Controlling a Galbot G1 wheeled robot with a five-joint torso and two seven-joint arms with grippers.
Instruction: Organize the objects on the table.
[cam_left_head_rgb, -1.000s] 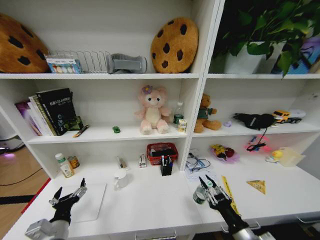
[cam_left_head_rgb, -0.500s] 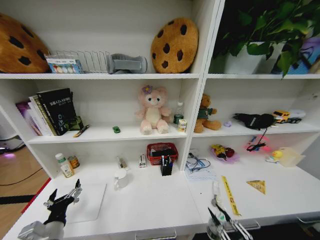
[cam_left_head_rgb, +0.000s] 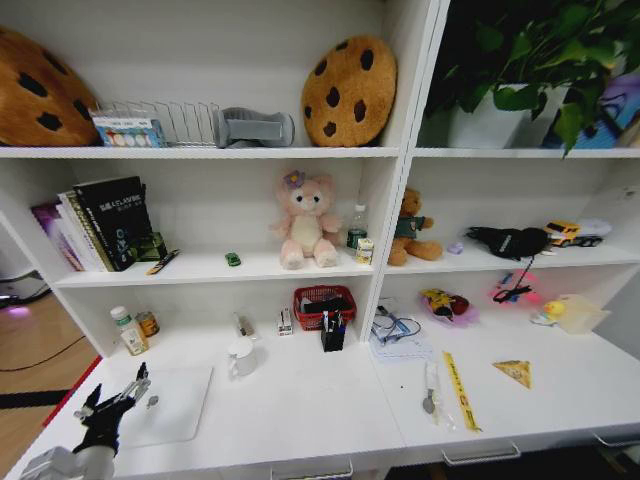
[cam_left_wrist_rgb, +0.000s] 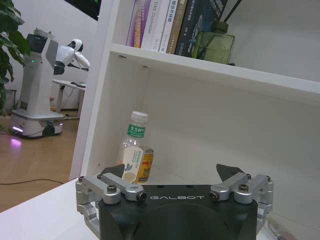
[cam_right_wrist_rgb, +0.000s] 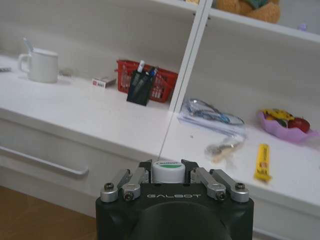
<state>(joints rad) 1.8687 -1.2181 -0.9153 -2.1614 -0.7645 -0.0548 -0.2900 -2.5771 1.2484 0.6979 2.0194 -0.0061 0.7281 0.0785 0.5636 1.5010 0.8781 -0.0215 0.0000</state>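
Step in hand: the right gripper (cam_right_wrist_rgb: 172, 176) is carrying the green-labelled jar (cam_right_wrist_rgb: 167, 171) clear of the table (cam_left_head_rgb: 300, 410), judging by the right wrist view, where it is hanging above and in front of the table edge.
Doing it well: keeping the jar upright and the squeeze steady, and clearing the table edge before swinging anywhere.
Right claw: closed on the jar, fingers pressing its sides, the white lid showing between them.
Left claw: the left gripper (cam_left_head_rgb: 108, 405) is hovering over the table's left end, above the silver laptop (cam_left_head_rgb: 170, 402), fingers spread wide and holding nothing.
Still lying on the table: the yellow ruler (cam_left_head_rgb: 459, 390) and yellow triangle (cam_left_head_rgb: 515, 372) toward the table's right end, pens in the black holder (cam_left_head_rgb: 332, 335) at the back.
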